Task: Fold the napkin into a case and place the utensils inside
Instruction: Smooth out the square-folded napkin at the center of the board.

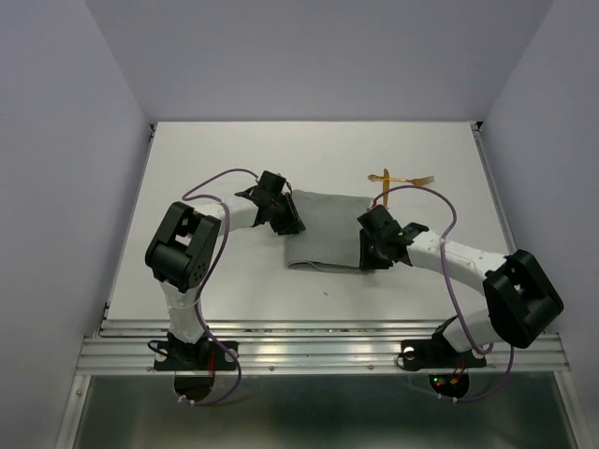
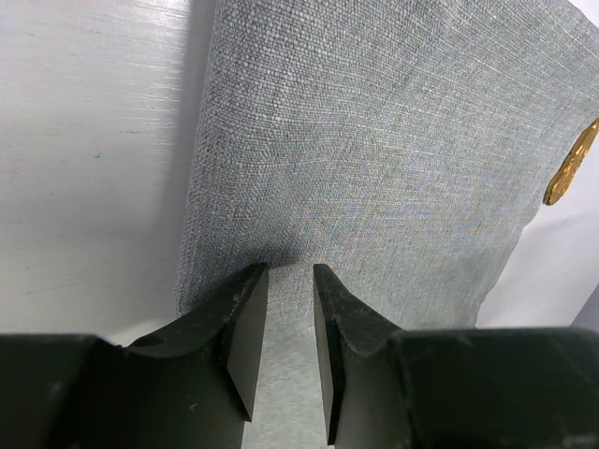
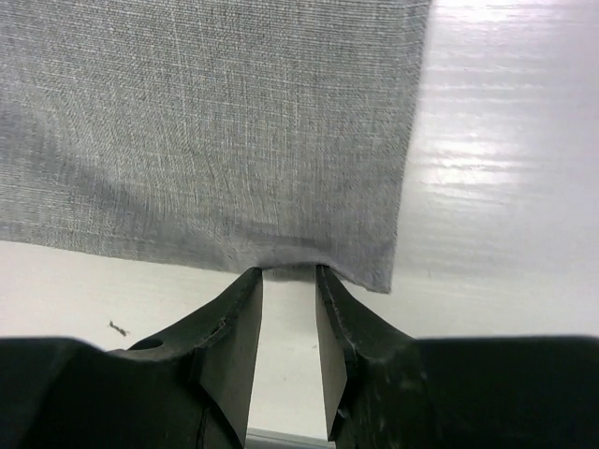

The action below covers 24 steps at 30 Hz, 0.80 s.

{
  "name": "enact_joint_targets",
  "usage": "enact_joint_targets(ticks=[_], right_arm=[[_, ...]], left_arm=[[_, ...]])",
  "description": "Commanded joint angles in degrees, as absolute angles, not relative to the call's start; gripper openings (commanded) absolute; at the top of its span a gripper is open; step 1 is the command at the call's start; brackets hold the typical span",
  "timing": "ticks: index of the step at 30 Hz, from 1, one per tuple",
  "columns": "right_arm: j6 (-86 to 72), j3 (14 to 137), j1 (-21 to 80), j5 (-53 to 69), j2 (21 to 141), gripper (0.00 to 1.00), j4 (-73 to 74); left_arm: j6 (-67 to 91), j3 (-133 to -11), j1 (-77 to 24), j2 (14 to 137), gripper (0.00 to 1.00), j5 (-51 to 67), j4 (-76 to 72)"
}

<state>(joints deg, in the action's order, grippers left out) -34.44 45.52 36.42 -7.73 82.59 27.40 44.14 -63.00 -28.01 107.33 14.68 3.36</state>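
The grey napkin [image 1: 328,232] lies flat as a folded rectangle mid-table. My left gripper [image 1: 285,220] is at about the middle of its left edge; in the left wrist view its jaws [image 2: 290,273] stand narrowly apart over the cloth [image 2: 374,159], holding nothing. My right gripper [image 1: 367,251] is at the near-right corner; in the right wrist view its tips [image 3: 288,273] touch the cloth's near edge [image 3: 234,122], which puckers slightly between them, with bare table showing in the gap. Two golden utensils [image 1: 400,178] lie crossed beyond the napkin's far-right corner; one tip shows in the left wrist view [image 2: 571,164].
The white table [image 1: 215,168] is enclosed by pale walls at the left, back and right. A metal rail [image 1: 318,341] runs along the near edge by the arm bases. A small dark speck [image 3: 118,327] lies near the right gripper.
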Motion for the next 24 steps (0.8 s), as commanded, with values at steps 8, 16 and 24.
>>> enact_joint_targets(ticks=[8,16,24], right_arm=[[-37.8,50.0,36.6,-16.9,77.6,0.36,31.6],[-38.1,50.0,36.6,-13.3,85.1,0.33,24.0],[-36.7,48.8,36.6,-11.4,87.6,0.32,22.1]], left_arm=[[41.9,-61.3,-27.6,107.4,0.39,9.2,10.0],[38.8,-63.1,-27.7,99.9,0.4,7.3,13.4],[35.9,-62.2,-28.0,92.6,0.4,7.3,17.8]])
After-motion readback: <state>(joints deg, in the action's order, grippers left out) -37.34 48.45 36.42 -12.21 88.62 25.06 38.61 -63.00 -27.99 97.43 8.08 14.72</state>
